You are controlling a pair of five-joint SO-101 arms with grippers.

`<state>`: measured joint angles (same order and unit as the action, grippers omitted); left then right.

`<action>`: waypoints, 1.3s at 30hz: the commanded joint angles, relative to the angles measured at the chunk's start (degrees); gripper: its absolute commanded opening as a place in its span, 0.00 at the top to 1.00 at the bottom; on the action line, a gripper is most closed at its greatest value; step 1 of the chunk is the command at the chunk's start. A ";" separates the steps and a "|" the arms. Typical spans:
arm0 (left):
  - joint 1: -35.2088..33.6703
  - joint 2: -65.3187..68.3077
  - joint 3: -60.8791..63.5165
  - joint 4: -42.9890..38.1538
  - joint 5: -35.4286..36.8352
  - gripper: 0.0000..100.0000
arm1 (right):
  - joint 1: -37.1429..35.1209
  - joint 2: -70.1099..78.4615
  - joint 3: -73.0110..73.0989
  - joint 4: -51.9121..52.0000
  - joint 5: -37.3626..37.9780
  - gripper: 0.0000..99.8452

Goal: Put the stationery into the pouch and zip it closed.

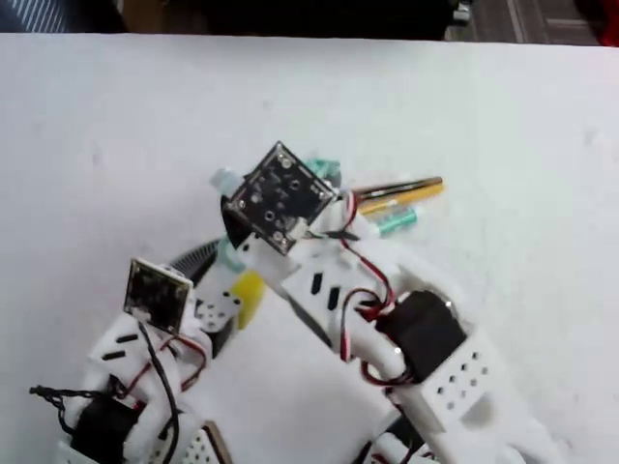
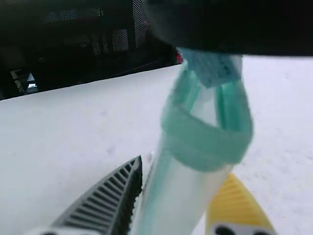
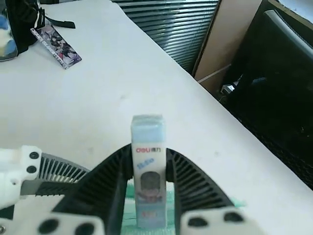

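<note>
Pouch (image 2: 200, 142): translucent body with teal trim. One end is clamped between the grey and yellow fingers of my left tool (image 2: 186, 169), which is closed down onto it above the worktop (image 2: 73, 127).

Eraser (image 3: 148, 171): pale blue and upright, pinched on both sides by my right tool (image 3: 148, 151), which is closed to the eraser's width. A strip of teal-green pouch material shows directly beneath it in the right wrist view.

Other stationery: pens (image 1: 401, 190) and a short teal item (image 1: 397, 223) lie on the worktop just beside my right arm. Their near ends are hidden under that arm, so I cannot tell whether they already sit in the pouch mouth.

Step in hand, as I judge it: loading the eraser. The task looks early, with the zip not yet addressed.

Next move calls for:
- Left tool keeps its clamp so the mouth does not sag.
- Right tool lowers the eraser end-first into the opening and releases only once it is inside.
- Check that the eraser does not catch on the pouch rim.
</note>
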<state>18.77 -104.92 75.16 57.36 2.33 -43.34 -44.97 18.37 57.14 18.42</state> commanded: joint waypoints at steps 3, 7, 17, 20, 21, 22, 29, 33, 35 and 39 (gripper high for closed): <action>-0.22 0.22 -0.09 -1.67 0.00 0.79 | -0.40 -0.22 3.25 -8.75 -1.05 0.98; -0.22 0.22 -0.09 -1.67 0.00 0.79 | -1.89 2.68 3.96 -13.67 -1.05 0.98; -0.84 0.22 -0.09 -1.76 0.00 0.79 | -4.44 5.67 4.22 -10.15 -1.14 0.98; -0.84 0.22 0.00 -1.76 0.09 0.79 | -3.21 5.23 4.31 -5.67 -1.14 0.98; -0.84 0.22 0.00 -1.76 0.09 0.79 | -3.12 5.23 4.40 -4.18 -1.14 0.98; -0.84 0.22 0.00 -1.76 0.09 0.79 | -3.12 4.88 4.75 -3.21 -1.14 0.98; -4.53 0.22 0.00 -1.76 4.75 0.79 | -5.41 4.62 5.10 -1.27 -1.67 0.75; -4.88 0.22 0.00 -1.76 4.66 0.79 | -5.85 4.62 -0.18 1.10 -2.64 0.70; -4.79 0.22 0.00 -1.76 4.48 0.79 | -5.67 4.62 -4.66 3.30 -2.64 0.73; -4.79 0.22 0.00 -1.76 4.48 0.79 | -4.88 5.05 -9.32 6.46 -2.64 0.75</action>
<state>14.64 -104.84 75.16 57.36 6.29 -48.35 -39.25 12.92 62.07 16.22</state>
